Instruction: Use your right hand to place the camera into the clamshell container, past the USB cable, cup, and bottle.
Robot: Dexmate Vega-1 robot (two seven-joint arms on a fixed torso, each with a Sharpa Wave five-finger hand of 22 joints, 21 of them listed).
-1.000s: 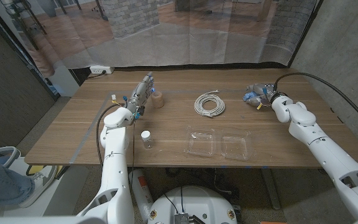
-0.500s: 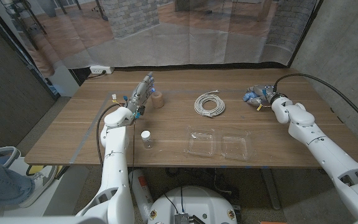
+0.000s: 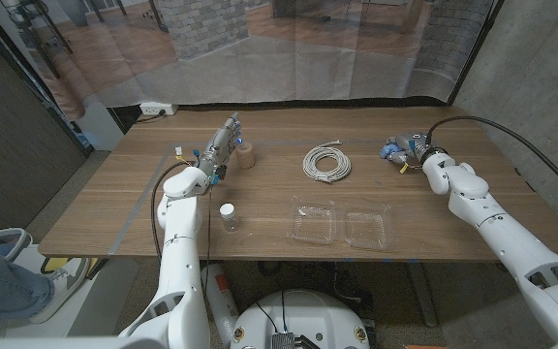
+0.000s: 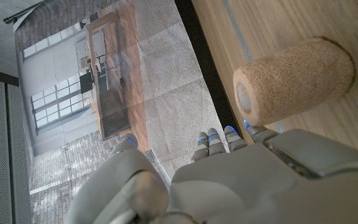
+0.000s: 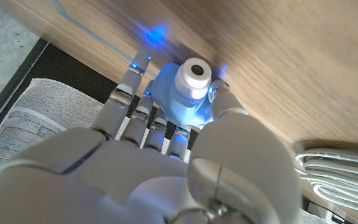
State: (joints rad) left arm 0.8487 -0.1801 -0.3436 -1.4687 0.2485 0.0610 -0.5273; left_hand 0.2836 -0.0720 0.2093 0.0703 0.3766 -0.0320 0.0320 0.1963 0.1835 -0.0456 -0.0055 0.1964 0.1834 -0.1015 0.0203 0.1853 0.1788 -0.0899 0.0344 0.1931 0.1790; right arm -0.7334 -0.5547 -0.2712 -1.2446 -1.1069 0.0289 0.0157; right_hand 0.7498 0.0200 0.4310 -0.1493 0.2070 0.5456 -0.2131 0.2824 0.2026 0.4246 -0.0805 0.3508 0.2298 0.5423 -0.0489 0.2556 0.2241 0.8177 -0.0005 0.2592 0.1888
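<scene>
A small blue camera with a white lens (image 3: pixel 388 151) sits at the far right of the table. My right hand (image 3: pixel 413 145) grips it, and up close the camera (image 5: pixel 188 90) lies between the fingers and thumb of my right hand (image 5: pixel 160 162). The clear clamshell container (image 3: pixel 343 225) lies open near the front edge. The white coiled USB cable (image 3: pixel 326 162) is at the middle, the tan cup (image 3: pixel 246 156) upright at the back left, and the small bottle (image 3: pixel 228 216) at the front left. My left hand (image 3: pixel 219 147) reaches out beside the cup, holding nothing.
Up close, the cup (image 4: pixel 294 78) lies just past the fingertips of my left hand (image 4: pixel 247 180). The cable's coil (image 5: pixel 340 180) shows beside the right hand. Bare wood (image 3: pixel 424 204) lies between the camera and the clamshell. A curtain hangs behind the table.
My right hand and forearm have shifted slightly to the left at the camera. The left arm and the other things have not moved.
</scene>
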